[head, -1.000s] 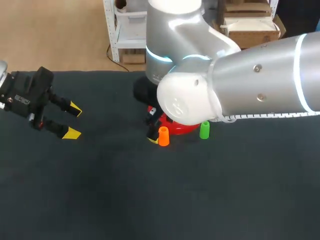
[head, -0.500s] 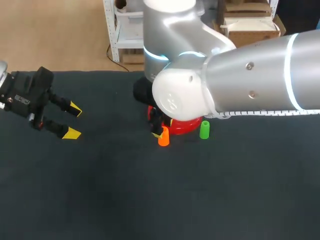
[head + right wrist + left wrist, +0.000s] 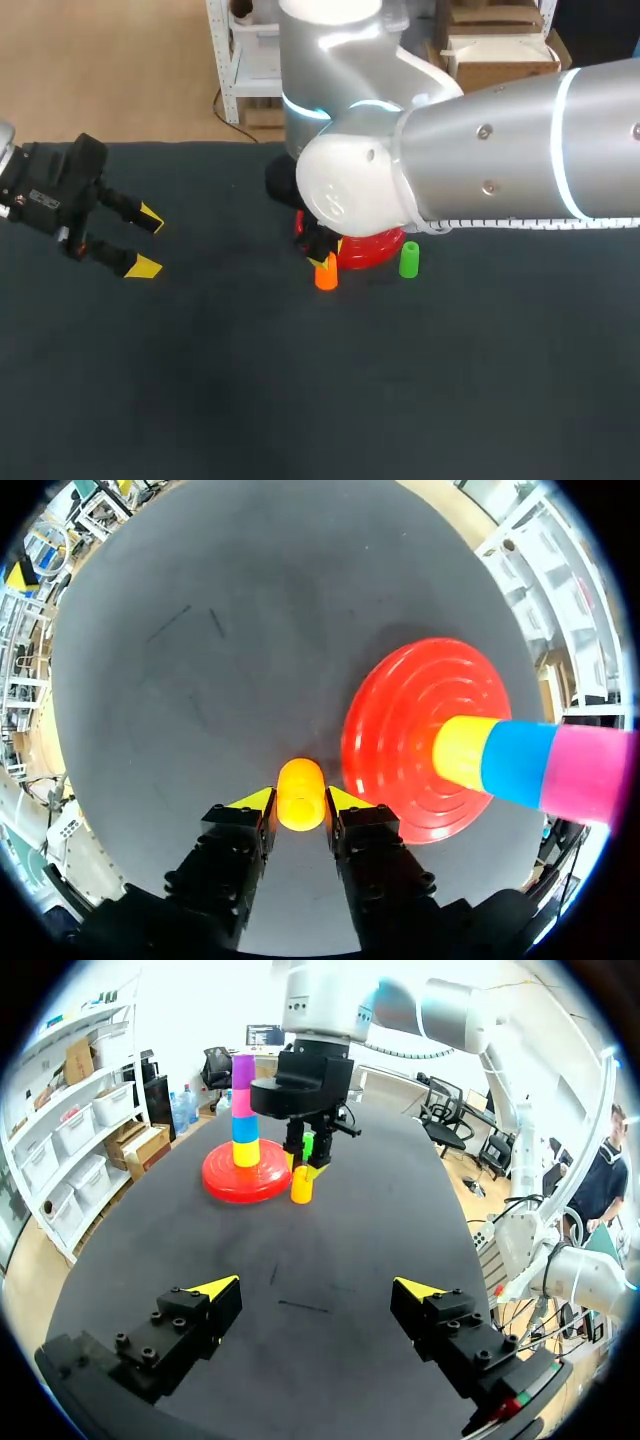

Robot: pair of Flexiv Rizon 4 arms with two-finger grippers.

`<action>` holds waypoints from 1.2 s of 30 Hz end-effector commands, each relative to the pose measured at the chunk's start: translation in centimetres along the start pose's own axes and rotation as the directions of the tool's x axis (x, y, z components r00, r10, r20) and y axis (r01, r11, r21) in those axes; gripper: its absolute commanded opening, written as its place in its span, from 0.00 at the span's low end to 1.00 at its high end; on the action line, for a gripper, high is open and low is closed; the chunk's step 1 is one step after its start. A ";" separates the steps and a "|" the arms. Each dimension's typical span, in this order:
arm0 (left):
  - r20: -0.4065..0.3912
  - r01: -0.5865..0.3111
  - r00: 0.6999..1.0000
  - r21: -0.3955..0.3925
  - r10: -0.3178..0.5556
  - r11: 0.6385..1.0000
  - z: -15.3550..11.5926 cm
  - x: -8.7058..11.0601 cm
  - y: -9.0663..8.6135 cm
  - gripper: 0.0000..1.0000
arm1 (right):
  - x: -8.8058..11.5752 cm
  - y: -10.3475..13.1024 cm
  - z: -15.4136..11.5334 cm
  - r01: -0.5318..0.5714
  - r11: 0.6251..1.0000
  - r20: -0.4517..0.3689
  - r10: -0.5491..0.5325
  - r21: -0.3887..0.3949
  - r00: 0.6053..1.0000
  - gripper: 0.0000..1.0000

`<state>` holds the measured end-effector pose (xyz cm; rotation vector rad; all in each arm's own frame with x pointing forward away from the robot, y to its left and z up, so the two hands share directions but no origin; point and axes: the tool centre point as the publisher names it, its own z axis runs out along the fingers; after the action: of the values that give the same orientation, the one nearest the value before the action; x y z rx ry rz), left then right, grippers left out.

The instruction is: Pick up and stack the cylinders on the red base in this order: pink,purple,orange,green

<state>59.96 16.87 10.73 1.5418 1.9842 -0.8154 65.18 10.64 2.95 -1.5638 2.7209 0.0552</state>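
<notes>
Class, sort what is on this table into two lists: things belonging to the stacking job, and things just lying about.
For the job: red base; yellow cylinder and blue cylinder, under the pink; pink cylinder and purple cylinder, already stacked; orange cylinder, gripped by the right hand; green cylinder, beside the base.
Lying about: left hand, open, away from the base.
</notes>
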 end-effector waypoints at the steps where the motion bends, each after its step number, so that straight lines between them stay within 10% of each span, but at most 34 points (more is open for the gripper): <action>1: 0.003 -0.003 1.000 -0.001 0.003 1.000 0.0 0.2 0.0 1.00 | 0.1 -0.6 -3.4 0.005 1.000 0.048 -0.006 0.027 0.999 0.00; 17: 0.003 -0.003 1.000 -0.001 0.003 1.000 0.0 0.2 0.0 1.00 | -3.8 -8.3 -23.8 0.185 0.982 0.163 -0.190 0.045 0.968 0.00; 36: 0.003 -0.003 1.000 -0.001 0.003 1.000 0.0 0.2 0.0 1.00 | -2.1 -10.7 -22.3 0.143 0.989 0.035 -0.142 -0.039 0.989 0.00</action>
<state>59.96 16.87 10.73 1.5418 1.9842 -0.8154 75.53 6.53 25.04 -1.7415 2.5833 0.1006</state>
